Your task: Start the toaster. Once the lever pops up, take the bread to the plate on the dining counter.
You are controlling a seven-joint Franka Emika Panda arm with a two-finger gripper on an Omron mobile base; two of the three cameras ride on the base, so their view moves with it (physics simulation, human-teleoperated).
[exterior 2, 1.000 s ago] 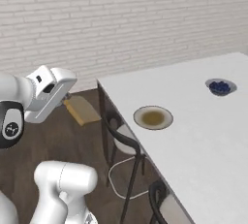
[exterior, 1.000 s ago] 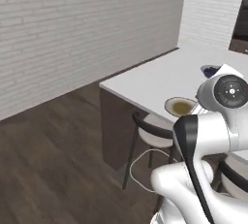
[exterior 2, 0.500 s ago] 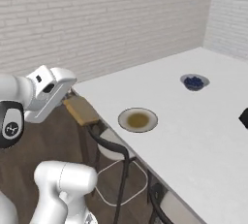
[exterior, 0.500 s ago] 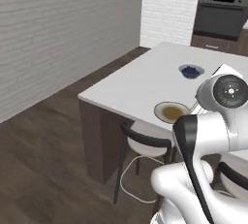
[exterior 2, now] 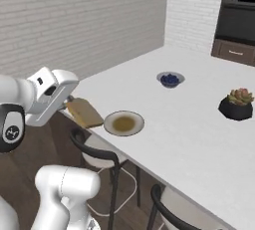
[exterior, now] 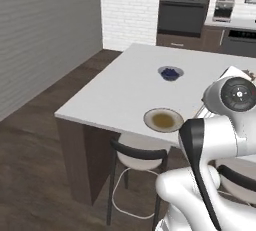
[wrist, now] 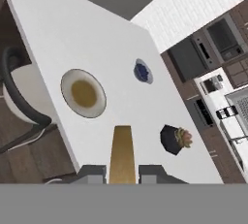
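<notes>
Two fingers of my tool [wrist: 122,173] are pinched on the bread [wrist: 121,155], narrow gap, slice edge-on between them and sticking out fwd. In the right base view the tool [exterior 2: 67,103] carries the bread [exterior 2: 84,113] in the air just off the near edge of the dining counter [exterior 2: 199,124], close beside the plate [exterior 2: 124,123] but not over it yet.

Progress, my read: toaster part looks done since the slice is already in my grip and I'm at the island. What's left: swing over the plate [wrist: 83,93], lower, let go. Plate [exterior: 163,120] sits near the tabletop edge w/ a brownish centre, nothing on it.

Tabletop is white, dark wood sides, mostly bare. Also on it: small blue bowl [exterior 2: 170,79] further in, and a potted succulent [exterior 2: 236,103] in a dark pot off to the right, well apart from the plate. Neither is in my path.

Stools [exterior: 138,155] w/ dark frames and pale seats are tucked under the near edge. Floor is dark wood, walls white brick. Far side of the room: dark built-in ovens [exterior: 183,10] and brown cabinets.
</notes>
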